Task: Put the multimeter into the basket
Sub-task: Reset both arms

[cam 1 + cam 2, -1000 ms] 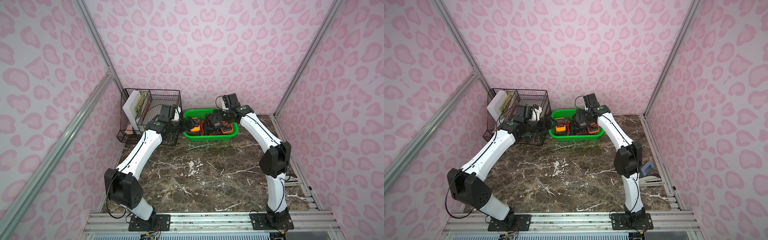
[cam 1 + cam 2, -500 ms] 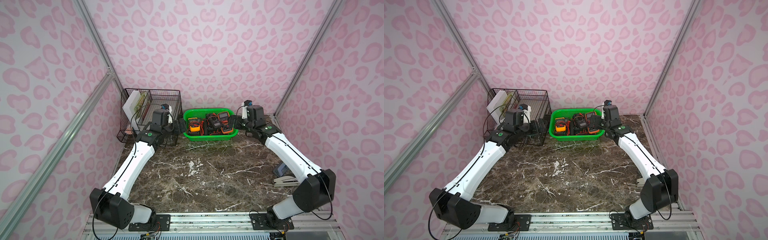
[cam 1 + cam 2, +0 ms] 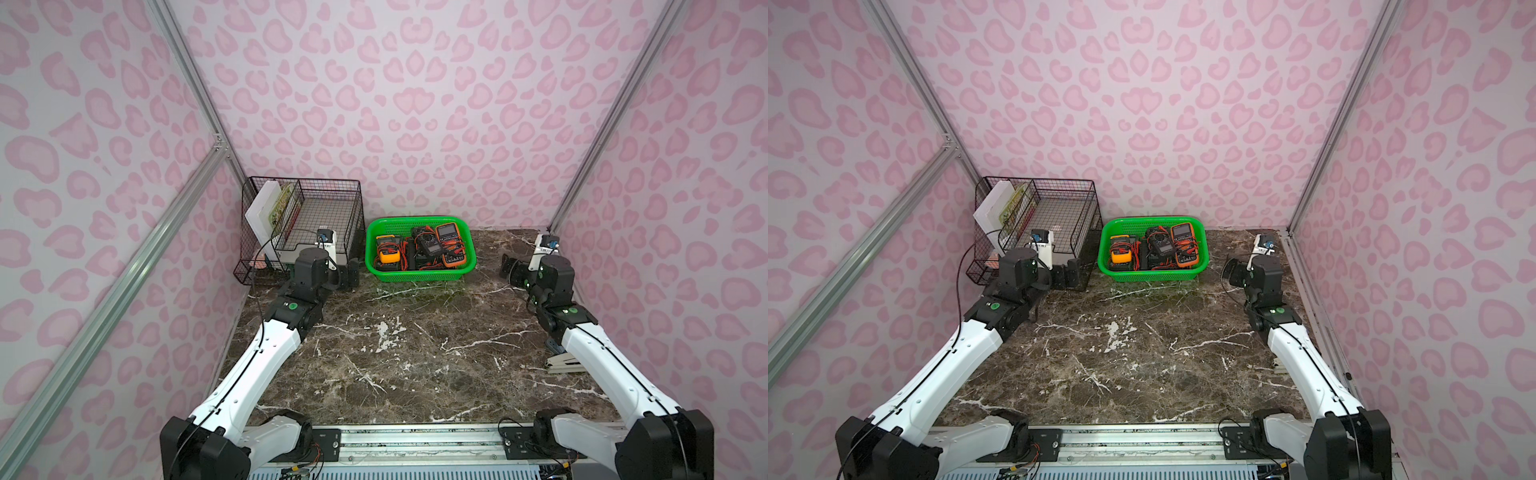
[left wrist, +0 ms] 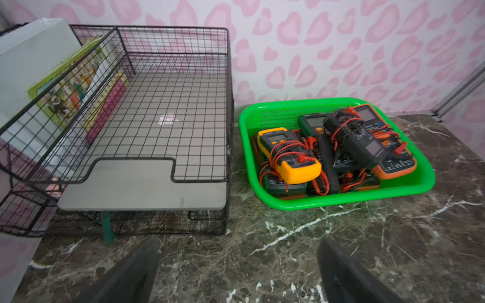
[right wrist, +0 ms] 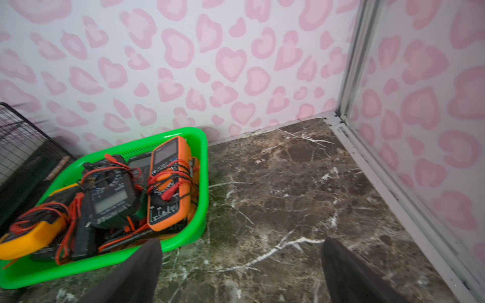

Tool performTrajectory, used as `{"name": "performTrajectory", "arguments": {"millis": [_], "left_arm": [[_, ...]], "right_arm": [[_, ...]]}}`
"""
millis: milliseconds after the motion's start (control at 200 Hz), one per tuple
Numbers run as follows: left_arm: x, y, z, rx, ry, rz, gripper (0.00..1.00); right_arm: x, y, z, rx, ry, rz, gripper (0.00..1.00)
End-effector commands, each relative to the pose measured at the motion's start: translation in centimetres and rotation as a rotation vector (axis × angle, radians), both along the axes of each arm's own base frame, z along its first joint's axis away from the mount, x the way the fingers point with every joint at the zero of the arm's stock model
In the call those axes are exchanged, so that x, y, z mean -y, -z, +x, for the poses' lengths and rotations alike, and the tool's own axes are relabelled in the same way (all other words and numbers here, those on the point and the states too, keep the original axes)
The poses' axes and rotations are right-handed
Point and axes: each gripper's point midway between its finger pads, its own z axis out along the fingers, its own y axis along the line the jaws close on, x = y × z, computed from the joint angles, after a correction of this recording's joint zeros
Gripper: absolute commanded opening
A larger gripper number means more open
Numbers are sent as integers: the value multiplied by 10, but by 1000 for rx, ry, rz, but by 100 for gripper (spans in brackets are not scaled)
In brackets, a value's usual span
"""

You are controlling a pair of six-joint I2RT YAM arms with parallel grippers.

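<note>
The green basket (image 3: 415,219) (image 3: 1152,219) stands at the back of the marble table and holds several multimeters wrapped in red leads. A yellow multimeter (image 4: 291,157) lies at one side, a black multimeter (image 4: 362,141) (image 5: 110,199) on top in the middle, an orange multimeter (image 5: 168,183) (image 3: 451,245) at the other side. My left gripper (image 3: 348,274) (image 4: 237,244) is open and empty, low over the table in front of the wire rack, left of the basket. To the basket's right, my right gripper (image 3: 509,270) (image 5: 241,241) hovers open and empty.
A black wire-grid rack (image 3: 307,216) (image 4: 228,105) stands against the basket's left side, with a grey laptop (image 4: 141,183) in its tray and books upright at its far side. A grey stapler-like object (image 3: 561,363) lies by the right wall.
The right gripper has swung from over the basket out to its right and lower. The left arm has drawn back from the basket's left edge toward the front of the rack.
</note>
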Motion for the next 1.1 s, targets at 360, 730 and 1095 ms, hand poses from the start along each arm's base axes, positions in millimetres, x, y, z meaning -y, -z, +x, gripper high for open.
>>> {"name": "performTrajectory", "arguments": {"millis": [360,730,1095], "left_arm": [[-64,68,5,160,-127,126,99],[-96,137,9,59,-228,138,99],[-88,178,11,70,-143,94,99]], "right_arm": [[81,62,-12,16,288,-80,99],[97,91,-15,77,354,-202,99],[66,110,-15,193,158,-254,99]]}}
